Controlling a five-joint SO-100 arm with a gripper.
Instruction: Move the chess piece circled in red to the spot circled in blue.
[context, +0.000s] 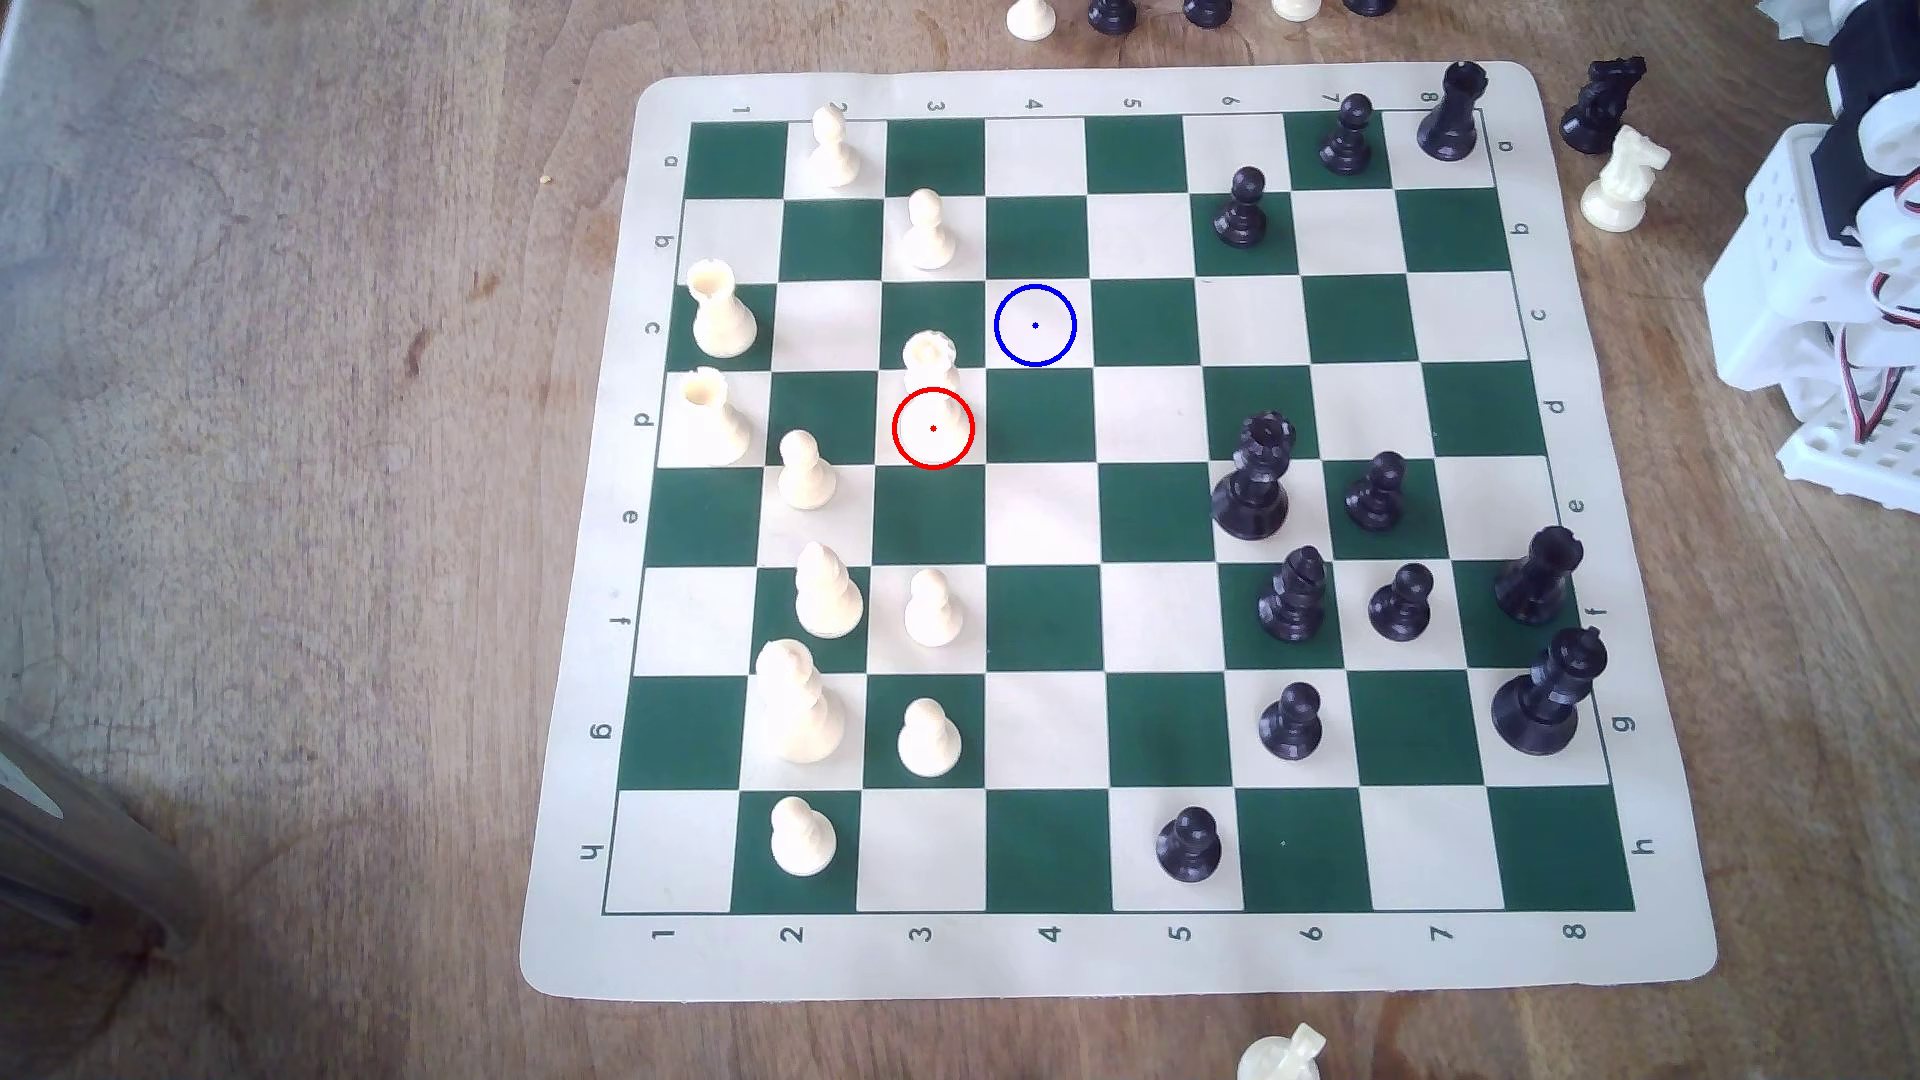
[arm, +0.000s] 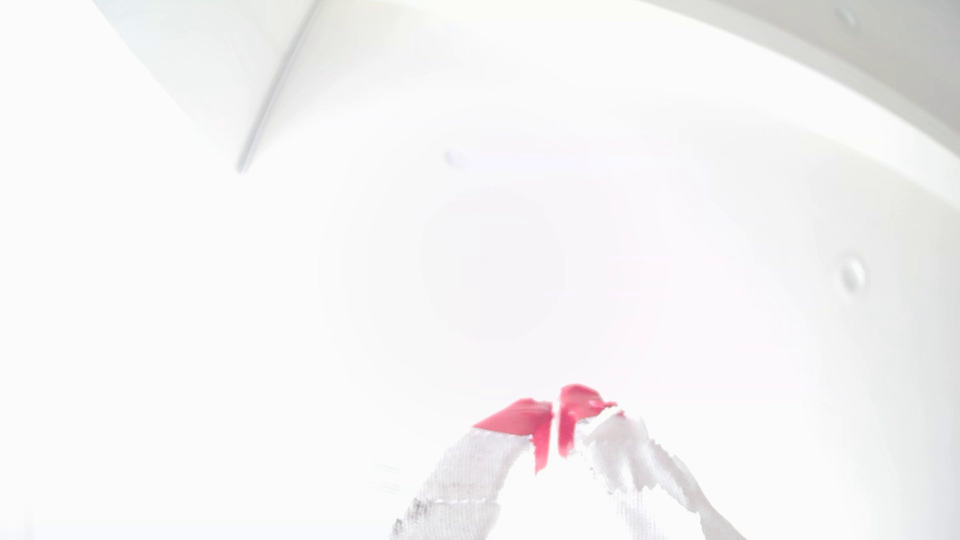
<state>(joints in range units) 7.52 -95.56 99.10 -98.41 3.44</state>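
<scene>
In the wrist view the gripper sits low in the frame, its two white, cloth-wrapped fingers ending in red tips that meet with barely a sliver of gap; the claw is closed down narrow and holds nothing. Everything around it is washed out to white, so the surroundings cannot be made out.

In the exterior view the arm's white base and body stand at the far right edge of the frame, off the board, with red and black wires showing. Just beside it, in the upper right, a black knight and a cream knight stand on the wooden table.

The green and cream chess mat fills the centre and right of the frame. The cream queen, with its notched crown, stands left of centre in column 3; the red ring circles its base. The blue ring marks the cream square diagonally up and to the right, bare of pieces. Two cream rooks stand at the board's left edge, cream pawns spread down the left side, and black pieces cluster on the right, among them a black queen.
</scene>
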